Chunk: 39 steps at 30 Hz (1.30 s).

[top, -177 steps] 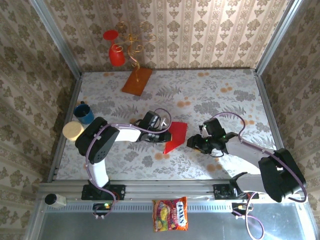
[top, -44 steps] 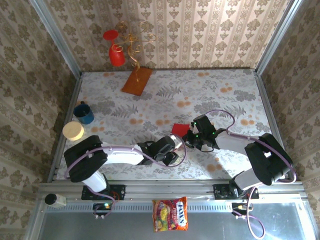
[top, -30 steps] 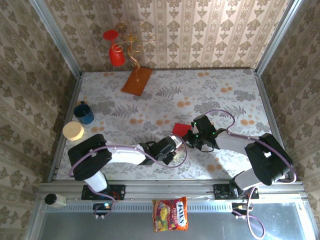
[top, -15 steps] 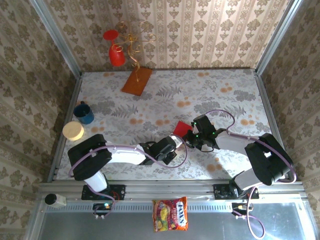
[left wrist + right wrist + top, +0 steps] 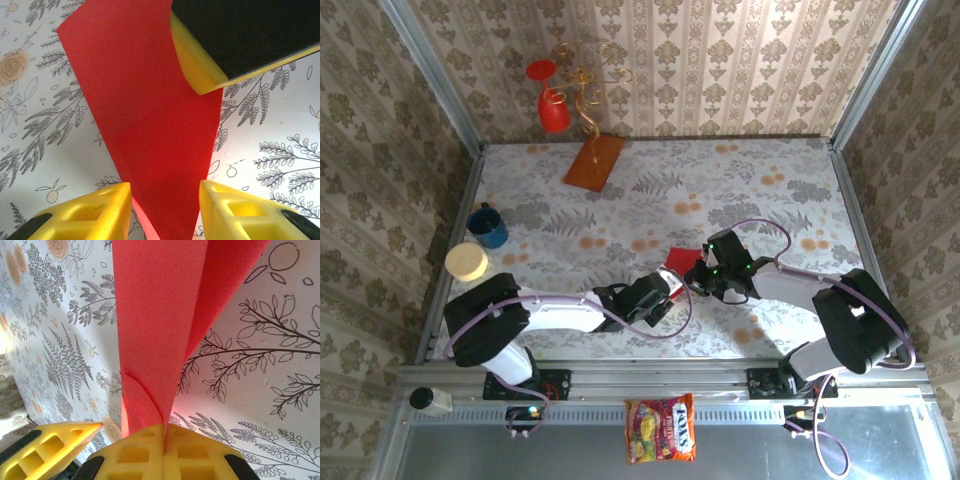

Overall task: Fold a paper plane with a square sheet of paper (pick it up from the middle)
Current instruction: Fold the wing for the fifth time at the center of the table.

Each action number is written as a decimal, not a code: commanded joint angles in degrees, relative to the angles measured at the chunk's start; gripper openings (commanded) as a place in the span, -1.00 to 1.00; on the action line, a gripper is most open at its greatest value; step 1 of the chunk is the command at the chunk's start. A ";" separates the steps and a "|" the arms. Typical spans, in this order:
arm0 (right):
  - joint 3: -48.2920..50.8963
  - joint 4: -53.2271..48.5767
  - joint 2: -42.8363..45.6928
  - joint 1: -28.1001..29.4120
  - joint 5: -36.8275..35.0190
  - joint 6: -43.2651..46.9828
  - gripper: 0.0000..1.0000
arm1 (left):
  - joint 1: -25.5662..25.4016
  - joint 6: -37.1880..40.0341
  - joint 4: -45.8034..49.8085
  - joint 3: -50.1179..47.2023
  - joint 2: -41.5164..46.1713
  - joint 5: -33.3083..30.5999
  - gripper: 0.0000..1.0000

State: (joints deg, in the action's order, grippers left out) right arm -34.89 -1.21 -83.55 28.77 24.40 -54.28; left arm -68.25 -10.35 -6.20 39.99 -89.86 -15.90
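Backdrop: floral-print table [image 5: 750,190] boxed in by damask wallpaper; an orange-brown board [image 5: 594,161] lies at the far edge and a candy bag [image 5: 661,427] sits on the near rail.
Paper, where: the red paper sheet [image 5: 680,259] is near the middle of the table, slightly toward the near edge, between the two wrists.
Hidden from above: both grippers crowd over the sheet, so just a small red corner pokes out on their far side; its outline cannot be made out there.
Cut off, left wrist view: the wide upper end runs out of the top of the picture, the narrow end drops below the bottom edge, and one yellow-and-black finger [image 5: 200,60] of the other arm covers its upper right edge.
Cut off, right wrist view: the far end leaves the top of the picture, and the gripped edge is buried between the pads.
Paper, look: bright red, matte, folded into layers; it tapers from broad to narrow, with a faint crease across the middle and a small flap beside the clamped end.
Left gripper [image 5: 164,189]: fingers apart, the narrow end passing between them, not pinched.
Right gripper [image 5: 164,432]: fingers pressed together on the paper's folded edge.
Unclear: whether the sheet rests on the table or is lifted.
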 commanded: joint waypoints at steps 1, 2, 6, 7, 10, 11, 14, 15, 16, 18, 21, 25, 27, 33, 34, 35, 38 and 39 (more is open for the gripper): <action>-0.97 -1.91 1.02 0.23 -0.41 -0.91 -1.00 | -1.00 2.55 -1.34 -0.63 0.54 -3.27 -0.17; -0.96 -1.95 0.96 0.28 -0.39 -0.89 -1.00 | -1.28 3.05 -1.68 -0.61 0.36 -3.42 -0.15; -1.14 -2.04 0.98 0.27 -0.28 -1.00 -1.00 | -2.84 4.85 -2.56 -0.17 -0.22 -4.82 -0.07; -1.14 -2.13 0.95 0.25 -0.41 -0.95 -1.00 | -3.16 4.98 -2.94 -0.17 -0.42 -4.82 -0.06; -1.40 -2.39 1.03 0.23 -0.37 -1.00 -1.00 | -3.81 5.26 -3.27 -0.17 -1.42 -4.82 0.02; -1.47 -2.48 1.19 0.28 -0.41 -1.00 -1.00 | -3.90 5.30 -3.34 -0.17 -1.87 -4.84 0.03; -1.67 -2.80 1.38 0.29 -0.45 -0.97 -1.00 | -4.00 5.43 -3.64 -0.34 -3.25 -5.08 0.05; -1.67 -2.91 1.54 0.23 -0.49 -0.97 -1.00 | -4.01 5.41 -3.87 -0.35 -3.62 -5.25 0.05; -1.78 -3.00 1.61 0.23 -0.49 -1.00 -1.00 | -4.03 5.38 -4.10 -0.39 -4.07 -5.33 0.05; -1.76 -3.09 1.75 0.23 -0.48 -1.00 -1.00 | -4.09 5.51 -4.65 -0.46 -4.72 -5.52 0.05; -1.87 -3.16 1.80 0.23 -0.41 -1.00 -1.00 | -4.17 5.52 -5.04 -0.44 -5.72 -7.05 0.06; -1.56 -3.00 1.81 0.23 -0.43 -0.98 -1.00 | -4.17 5.38 -5.18 -0.50 -6.54 -8.96 0.01; -1.17 -2.79 1.80 0.24 -0.43 -1.09 -1.00 | -4.17 5.47 -5.23 -0.52 -6.84 -9.28 -0.08; -0.10 -2.00 1.55 0.24 -0.23 -1.20 -1.00 | -4.13 5.69 -5.60 -0.52 -7.47 -8.28 -0.50; 0.05 -1.91 1.47 0.25 -0.17 -1.26 -1.00 | -4.09 5.74 -5.60 -0.52 -7.52 -8.24 -0.58; 0.11 -1.82 1.43 0.25 -0.21 -1.27 -1.00 | -4.10 5.78 -5.64 -0.54 -7.68 -8.04 -0.64; 0.18 -1.60 1.15 0.23 -0.04 -1.26 -1.00 | -4.11 5.80 -5.45 -0.52 -7.72 -7.65 -0.76; 0.18 -1.51 1.07 0.24 -0.04 -1.21 -1.00 | -4.13 5.91 -5.41 -0.52 -7.70 -7.59 -0.80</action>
State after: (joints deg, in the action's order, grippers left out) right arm -35.44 -2.61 -82.85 28.77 24.40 -54.50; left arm -71.99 -4.69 -11.44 39.97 -96.86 -23.40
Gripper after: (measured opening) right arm 0.042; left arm 0.110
